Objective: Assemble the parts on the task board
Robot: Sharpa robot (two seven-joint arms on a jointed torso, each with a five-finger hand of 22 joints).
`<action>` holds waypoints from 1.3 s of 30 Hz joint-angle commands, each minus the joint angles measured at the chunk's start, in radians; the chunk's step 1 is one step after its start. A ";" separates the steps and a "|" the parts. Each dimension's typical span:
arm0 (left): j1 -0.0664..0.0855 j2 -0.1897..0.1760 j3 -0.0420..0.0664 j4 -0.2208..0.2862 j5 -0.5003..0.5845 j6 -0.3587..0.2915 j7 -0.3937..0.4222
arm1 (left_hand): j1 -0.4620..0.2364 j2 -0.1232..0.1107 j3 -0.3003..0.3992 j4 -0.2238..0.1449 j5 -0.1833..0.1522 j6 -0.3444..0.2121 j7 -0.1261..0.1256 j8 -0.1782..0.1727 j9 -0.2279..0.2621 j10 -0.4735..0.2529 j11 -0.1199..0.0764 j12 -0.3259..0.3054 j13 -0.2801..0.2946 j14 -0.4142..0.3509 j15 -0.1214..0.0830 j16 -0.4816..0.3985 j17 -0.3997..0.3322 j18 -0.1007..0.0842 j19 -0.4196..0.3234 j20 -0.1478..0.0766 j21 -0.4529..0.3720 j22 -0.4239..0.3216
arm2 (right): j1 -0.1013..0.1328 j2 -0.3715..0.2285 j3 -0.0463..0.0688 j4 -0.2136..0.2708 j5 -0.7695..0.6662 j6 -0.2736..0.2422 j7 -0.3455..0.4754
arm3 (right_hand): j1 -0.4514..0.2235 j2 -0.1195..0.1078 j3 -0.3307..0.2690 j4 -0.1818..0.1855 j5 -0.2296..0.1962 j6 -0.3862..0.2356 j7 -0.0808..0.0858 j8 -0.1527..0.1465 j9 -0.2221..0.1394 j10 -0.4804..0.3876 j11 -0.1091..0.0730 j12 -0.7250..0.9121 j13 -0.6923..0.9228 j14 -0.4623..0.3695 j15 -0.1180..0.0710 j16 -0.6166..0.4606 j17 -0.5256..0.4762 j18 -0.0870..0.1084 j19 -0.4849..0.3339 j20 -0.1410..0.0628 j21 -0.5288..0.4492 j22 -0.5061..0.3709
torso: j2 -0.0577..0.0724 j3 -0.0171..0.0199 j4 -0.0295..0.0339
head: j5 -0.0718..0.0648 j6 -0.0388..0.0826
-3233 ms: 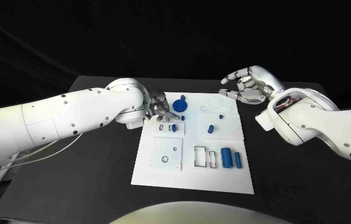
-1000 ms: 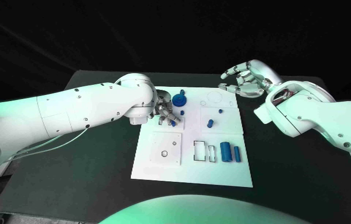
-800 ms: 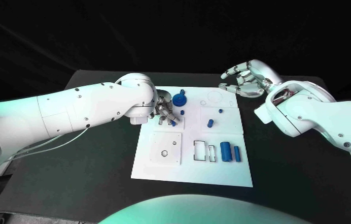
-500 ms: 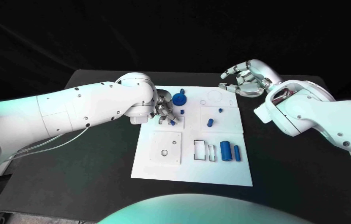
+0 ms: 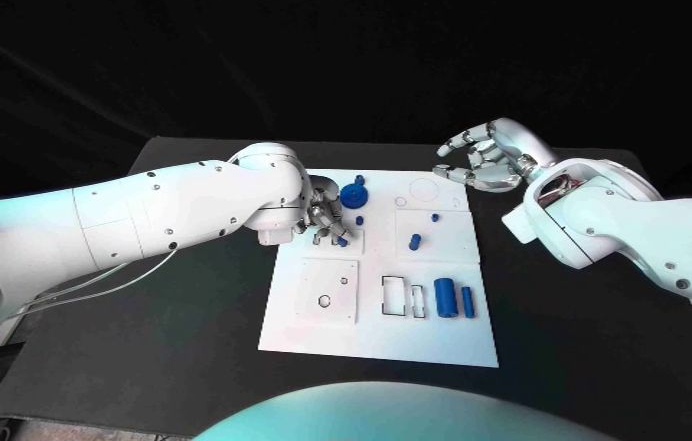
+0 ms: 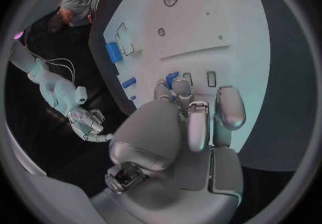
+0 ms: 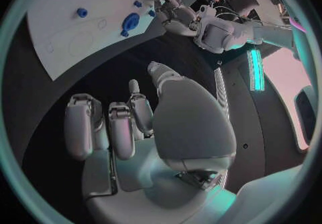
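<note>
**Head view: early in assembly, left hand working a small blue part at the upper-left slots**

You're looking at the task board (image 5: 378, 336) in the middle of the black table (image 5: 188, 301), with most parts apparently loose or unplaced.

- Left hand (image 5: 325, 219) is reaching down over the board's upper-left panel. In the left wrist view its fingertips (image 6: 176, 90) are pinching a small blue part (image 6: 172, 77) right beside two small rectangular slots (image 6: 199, 78). I'm reading that as a grasp under way, not finished.
- Right hand (image 5: 488, 164) is hovering off the board's far right corner, over the table, fingers curled loosely and apart, holding nothing.
- Blue disc with a knob (image 5: 353, 197) is sitting at the board's far edge, just beyond the left hand.
- Two small blue pieces (image 5: 415, 240) are resting on the upper-right panel; can't tell whether they're seated.
- Two blue cylinders (image 5: 456, 300) are lying side by side at the near right, next to empty rectangular outlines (image 5: 392, 296).
- Lower-left panel holes (image 5: 325, 302) are looking unfilled.

Judgement: you're seeing several slots and holes waiting, so most of the job is remaining.
</note>
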 commanded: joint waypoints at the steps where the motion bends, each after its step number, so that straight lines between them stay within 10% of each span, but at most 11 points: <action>1: 0.001 -0.001 0.000 0.000 0.016 -0.012 0.012 | 0.007 -0.009 -0.026 0.004 0.037 -0.001 -0.003 -0.005 0.004 -0.001 -0.008 -0.008 -0.001 0.108 -0.006 0.003 0.263 -0.018 0.001 -0.007 0.001 0.003 | -0.001 0.000 0.000 0.000 -0.016 0.013 -0.010 | 0.000 -0.008 0.007 -0.001 0.004 -0.001 -0.005 0.007 0.001 -0.005 0.001 -0.005 0.001 0.103 0.001 0.005 0.259 0.005 -0.003 -0.004 -0.006 0.164 | 0.000 0.0004 0.0004 | 0.000 0.000; 7: 0.001 -0.005 0.001 0.000 0.043 -0.039 0.019 | 0.062 -0.026 -0.017 0.003 0.168 0.000 -0.009 -0.025 0.010 -0.005 -0.013 -0.020 -0.005 0.108 -0.011 0.003 0.263 -0.018 0.002 -0.011 -0.001 0.011 | -0.001 0.000 0.000 0.000 -0.016 0.013 -0.010 | -0.001 -0.009 0.009 0.000 0.007 -0.001 -0.005 0.007 0.002 -0.006 0.001 -0.005 0.000 0.103 0.001 0.004 0.259 0.005 -0.003 -0.004 -0.007 0.164 | 0.001 0.0001 0.0004 | 0.001 0.000; 11: 0.001 -0.010 0.001 0.001 0.078 -0.065 0.025 | 0.157 -0.035 0.031 0.005 0.068 -0.002 -0.013 -0.045 0.009 -0.012 -0.018 -0.043 -0.015 0.108 -0.016 0.003 0.263 -0.019 0.000 -0.018 -0.002 0.019 | -0.001 0.000 0.000 -0.001 -0.015 0.013 -0.010 | -0.001 -0.009 0.009 0.000 0.007 -0.001 -0.005 0.007 0.002 -0.006 0.001 -0.005 0.000 0.103 0.001 0.004 0.259 0.005 -0.003 -0.004 -0.007 0.164 | 0.000 0.0002 0.0007 | 0.002 0.000; 25: 0.001 -0.024 0.001 0.000 0.174 -0.125 0.036 | 0.211 -0.099 0.144 0.008 0.125 0.013 0.001 -0.050 0.029 0.012 -0.009 -0.064 -0.025 0.108 -0.011 0.003 0.263 -0.020 -0.001 -0.015 0.001 0.036 | -0.002 -0.001 0.000 -0.002 -0.012 0.012 -0.010 | -0.004 -0.011 0.010 0.002 0.009 -0.002 -0.005 0.007 0.002 -0.006 0.001 -0.006 0.000 0.103 0.001 0.004 0.258 0.005 -0.003 -0.004 -0.008 0.164 | 0.001 0.0005 0.0006 | 0.005 -0.002; 27: 0.001 -0.027 0.001 0.000 0.181 -0.133 0.037 | 0.107 -0.243 0.462 0.016 0.125 0.025 0.002 -0.064 0.046 0.024 -0.014 -0.071 -0.022 0.108 0.001 0.003 0.263 -0.019 -0.001 -0.012 0.000 0.050 | -0.002 -0.001 0.000 -0.002 -0.012 0.012 -0.010 | -0.004 -0.011 0.010 0.002 0.009 -0.002 -0.005 0.007 0.002 -0.006 0.001 -0.006 0.000 0.103 0.001 0.004 0.258 0.005 -0.003 -0.004 -0.008 0.164 | 0.001 0.0005 0.0006 | 0.005 -0.002; 29: 0.001 -0.031 0.001 0.002 0.187 -0.142 0.037 | -0.148 -0.476 1.081 -0.005 0.085 0.046 0.001 -0.024 0.112 0.054 0.003 -0.041 0.002 0.108 -0.006 0.003 0.263 -0.023 0.008 -0.004 0.000 0.063 | -0.002 -0.002 0.000 -0.002 -0.012 0.012 -0.010 | -0.004 -0.011 0.010 0.002 0.009 -0.002 -0.005 0.007 0.002 -0.006 0.001 -0.006 0.000 0.103 0.001 0.004 0.258 0.005 -0.003 -0.004 -0.008 0.164 | 0.001 0.0004 0.0010 | 0.005 -0.001; 30: 0.001 -0.033 0.001 0.003 0.189 -0.146 0.037 | -0.148 -0.476 1.081 -0.005 0.085 0.046 0.001 -0.024 0.112 0.054 0.003 -0.041 0.002 0.108 -0.006 0.003 0.263 -0.023 0.008 -0.004 0.000 0.063 | -0.002 -0.003 0.000 -0.003 -0.012 0.011 -0.010 | -0.004 -0.011 0.010 0.002 0.009 -0.002 -0.005 0.007 0.002 -0.006 0.001 -0.006 0.000 0.103 0.001 0.004 0.258 0.005 -0.003 -0.004 -0.008 0.164 | 0.001 0.0007 0.0012 | 0.005 -0.002; 31: 0.001 -0.035 0.001 0.004 0.189 -0.149 0.036 | -0.222 -0.521 1.199 -0.080 0.075 0.042 0.004 0.001 0.150 0.060 -0.001 -0.028 0.014 0.108 -0.009 0.003 0.263 -0.019 0.013 -0.009 0.000 0.069 | -0.002 -0.003 0.000 -0.003 -0.012 0.011 -0.011 | -0.005 -0.011 0.010 0.002 0.009 -0.002 -0.005 0.007 0.002 -0.005 0.001 -0.005 0.000 0.103 0.001 0.004 0.257 0.005 -0.003 -0.004 -0.008 0.163 | 0.001 0.0008 0.0011 | 0.005 -0.002; 33: 0.001 -0.040 0.001 0.007 0.183 -0.153 0.036 | -0.311 -0.513 1.262 -0.164 0.082 0.041 0.003 0.013 0.175 0.065 -0.005 -0.014 0.029 0.108 -0.009 0.003 0.263 -0.021 0.018 -0.008 0.001 0.077 | -0.002 -0.003 0.000 -0.004 -0.012 0.011 -0.011 | -0.005 -0.011 0.010 0.002 0.009 -0.002 -0.005 0.007 0.002 -0.005 0.001 -0.005 0.000 0.103 0.001 0.004 0.257 0.005 -0.003 -0.004 -0.008 0.163 | 0.000 0.0014 0.0010 | 0.006 -0.004; 39: 0.001 -0.050 -0.002 0.015 0.151 -0.151 0.031 | -0.377 -0.502 1.298 -0.233 0.099 0.045 0.003 0.022 0.192 0.070 -0.007 0.001 0.044 0.108 -0.009 0.003 0.263 -0.021 0.022 -0.010 0.002 0.086 | -0.002 -0.004 0.000 -0.005 -0.011 0.011 -0.011 | -0.005 -0.011 0.010 0.002 0.009 -0.002 -0.005 0.007 0.002 -0.005 0.001 -0.005 0.000 0.103 0.001 0.004 0.257 0.005 -0.003 -0.004 -0.008 0.163 | 0.001 0.0011 0.0008 | 0.007 -0.004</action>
